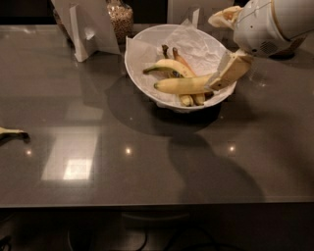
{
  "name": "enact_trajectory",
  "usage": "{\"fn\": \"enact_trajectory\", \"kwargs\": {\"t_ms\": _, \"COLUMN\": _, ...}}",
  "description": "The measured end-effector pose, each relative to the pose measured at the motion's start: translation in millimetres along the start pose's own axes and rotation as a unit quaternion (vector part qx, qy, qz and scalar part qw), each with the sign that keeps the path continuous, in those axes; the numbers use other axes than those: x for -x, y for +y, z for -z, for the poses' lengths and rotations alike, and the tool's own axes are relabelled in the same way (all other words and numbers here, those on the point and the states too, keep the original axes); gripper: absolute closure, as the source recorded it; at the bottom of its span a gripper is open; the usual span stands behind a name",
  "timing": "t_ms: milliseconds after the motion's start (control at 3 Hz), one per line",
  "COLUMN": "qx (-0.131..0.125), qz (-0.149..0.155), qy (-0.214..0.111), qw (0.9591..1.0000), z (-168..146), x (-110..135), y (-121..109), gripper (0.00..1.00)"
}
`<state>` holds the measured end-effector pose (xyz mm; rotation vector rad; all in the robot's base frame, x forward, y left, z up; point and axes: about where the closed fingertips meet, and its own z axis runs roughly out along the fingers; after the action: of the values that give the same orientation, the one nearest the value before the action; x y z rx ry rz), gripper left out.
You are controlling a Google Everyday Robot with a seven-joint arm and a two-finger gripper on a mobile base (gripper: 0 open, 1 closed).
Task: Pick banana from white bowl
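Observation:
The white bowl (pixel 135 68), lined with crumpled white paper, stands at the back middle of the dark table. The long, gently curved yellow banana (pixel 184 85) lies across its front, with its stem end hidden behind a gripper finger. A shorter curved banana (pixel 169 66) lies behind it, and thin small bananas (pixel 192 99) lie under it. My gripper (pixel 226 45) hangs over the bowl's right rim. Its jaws stand wide apart and empty. The lower finger (pixel 230 71) is right at the long banana's right end, and I cannot tell if it touches.
A glass jar of grains (pixel 120 17) and a white stand (pixel 81 27) are behind the bowl to the left. Another white stand (pixel 189 12) is behind the bowl. A banana tip (pixel 11 132) pokes in at the left table edge.

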<state>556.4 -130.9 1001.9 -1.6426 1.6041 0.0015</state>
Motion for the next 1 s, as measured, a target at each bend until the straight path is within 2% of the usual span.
{"fn": "enact_trajectory", "kwargs": {"t_ms": 333, "qx": -0.006, "qz": 0.030, "qy": 0.016, "qw": 0.9994, "z": -23.8, "x": 0.9, "y": -7.1, "gripper": 0.40}}
{"fn": "enact_trajectory", "kwargs": {"t_ms": 667, "qx": 0.008, "qz": 0.057, "qy": 0.047, "qw": 0.9972, "z": -49.3, "x": -3.8, "y": -0.9, "gripper": 0.45}}
{"fn": "enact_trajectory", "kwargs": {"t_ms": 1000, "qx": 0.033, "qz": 0.078, "qy": 0.077, "qw": 0.9935, "z": -71.7, "x": -12.4, "y": 10.4, "gripper": 0.44}}
